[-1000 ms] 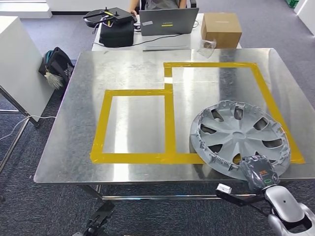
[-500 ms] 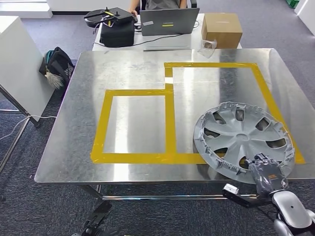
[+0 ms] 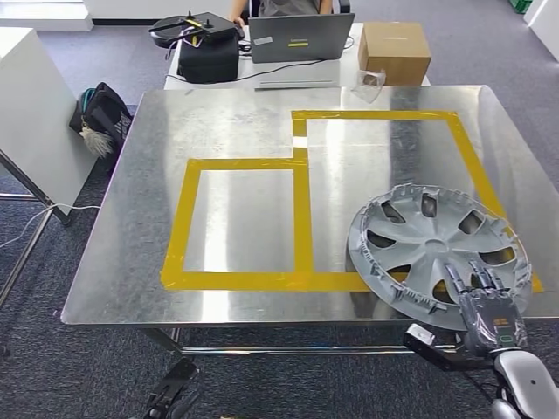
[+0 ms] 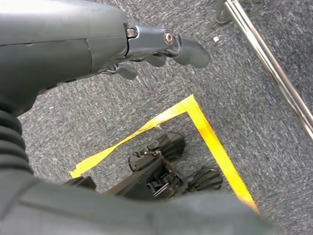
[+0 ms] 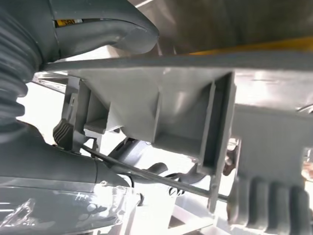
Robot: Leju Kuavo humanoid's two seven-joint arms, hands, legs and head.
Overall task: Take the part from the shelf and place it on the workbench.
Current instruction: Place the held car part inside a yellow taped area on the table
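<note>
The right hand point(image 3: 491, 312) grips the near rim of the hubcap point(image 3: 437, 251), which lies on the workbench point(image 3: 132, 244) at its near right corner, over yellow tape point(image 3: 301, 218). The left hand point(image 4: 147, 46) hangs with fingers apart, holding nothing.

office lab, carpet floor point(image 3: 99, 375), laptop point(image 3: 300, 37), taped steel workbench point(image 3: 132, 262)

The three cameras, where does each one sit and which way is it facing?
Head view: high on the body, looking down at the metal workbench; right hand holds the hubcap.
Left wrist view: behind the left hand, facing carpet and yellow floor tape.
Right wrist view: behind the right hand, against the hubcap's ribbed underside.
Shared: head and right wrist show the hubcap.
</note>
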